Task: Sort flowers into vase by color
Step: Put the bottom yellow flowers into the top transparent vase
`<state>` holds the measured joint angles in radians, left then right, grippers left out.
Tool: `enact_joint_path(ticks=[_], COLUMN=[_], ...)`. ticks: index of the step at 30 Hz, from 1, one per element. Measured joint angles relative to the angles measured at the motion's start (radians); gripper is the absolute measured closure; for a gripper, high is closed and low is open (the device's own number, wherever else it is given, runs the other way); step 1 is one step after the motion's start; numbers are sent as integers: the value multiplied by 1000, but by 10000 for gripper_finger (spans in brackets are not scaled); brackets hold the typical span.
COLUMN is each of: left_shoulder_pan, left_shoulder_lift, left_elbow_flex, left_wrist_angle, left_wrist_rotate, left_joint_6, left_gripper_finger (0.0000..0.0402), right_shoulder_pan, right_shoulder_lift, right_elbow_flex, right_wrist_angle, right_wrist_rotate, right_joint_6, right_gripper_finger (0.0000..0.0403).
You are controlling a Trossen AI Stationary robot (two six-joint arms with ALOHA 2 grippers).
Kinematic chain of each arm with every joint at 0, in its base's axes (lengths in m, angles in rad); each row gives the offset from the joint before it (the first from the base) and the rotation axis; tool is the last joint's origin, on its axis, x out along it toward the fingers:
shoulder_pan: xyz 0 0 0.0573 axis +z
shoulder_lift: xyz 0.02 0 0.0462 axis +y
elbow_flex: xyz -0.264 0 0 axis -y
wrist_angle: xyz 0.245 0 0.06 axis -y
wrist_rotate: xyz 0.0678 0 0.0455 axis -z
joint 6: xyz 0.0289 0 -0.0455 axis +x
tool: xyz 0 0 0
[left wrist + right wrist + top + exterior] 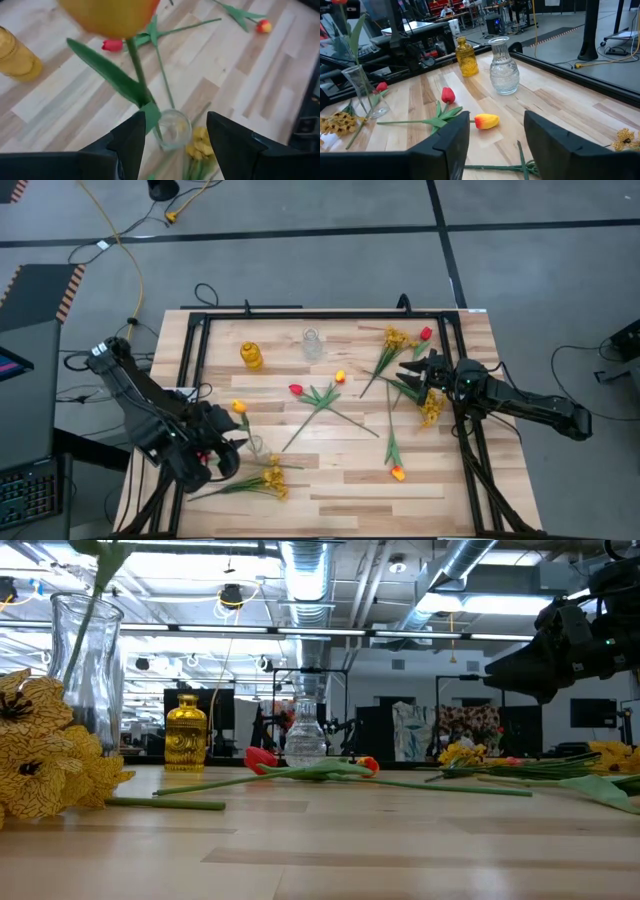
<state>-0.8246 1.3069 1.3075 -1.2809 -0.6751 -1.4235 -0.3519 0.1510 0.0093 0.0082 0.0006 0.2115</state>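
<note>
- The left gripper (172, 137) hangs over the near-left part of the table (340, 480), its fingers spread apart and closed on nothing.
- Between those fingers, below them, stands a slim clear vase (171, 129) holding a yellow-orange tulip (107, 15) upright; the stem runs down into the vase mouth (the bloom fills the top of the left wrist view).
- A spray of mustard-yellow blossoms (270, 478) lies on the table just beside that vase.
- The right gripper (492, 137) sits over the right side of the table, above a heap of stems there; its fingers stand wide apart and empty.
- Near mid-table lie a red tulip (448, 94) and a second yellow-orange tulip (486, 120), their green stems crossing.
- Another yellow-orange tulip (398, 473) lies toward the near right, well apart from the vases.
- An amber glass vase (251, 355) and a round clear glass vase (312, 343) stand near each other at the far side, both without flowers.
</note>
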Motion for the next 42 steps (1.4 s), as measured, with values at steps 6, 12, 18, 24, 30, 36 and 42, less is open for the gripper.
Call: enact_joint_path(ticks=[6, 12, 18, 24, 30, 36, 42], left_shoulder_pan=[-14, -14, -14, -14, -32, -40, -40], left_shoulder_lift=[-67, -101, -129, -130, -63, 56, 188], left_elbow_flex=[0, 0, 0, 0, -1, -2, -2], left_wrist_angle=[-6, -7, -8, -7, -8, -7, -8], left_wrist_rotate=[110, 178, 257, 414, 514, 513, 527], left_joint_6=[-79, -130, -177, -398, -455, -233, -71], left_gripper_finger=[203, 203, 203, 203, 203, 203, 203], right_shoulder_pan=[0, 0, 0, 0, 0, 0, 0], right_shoulder_lift=[0, 0, 0, 0, 0, 0, 0], right_elbow_flex=[0, 0, 0, 0, 0, 0, 0], right_wrist_angle=[0, 0, 0, 0, -1, -1, -1], right_wrist_rotate=[0, 0, 0, 0, 0, 0, 0], right_joint_6=[0, 0, 0, 0, -1, -1, -1], right_gripper_finger=[182, 182, 182, 182, 182, 182, 182])
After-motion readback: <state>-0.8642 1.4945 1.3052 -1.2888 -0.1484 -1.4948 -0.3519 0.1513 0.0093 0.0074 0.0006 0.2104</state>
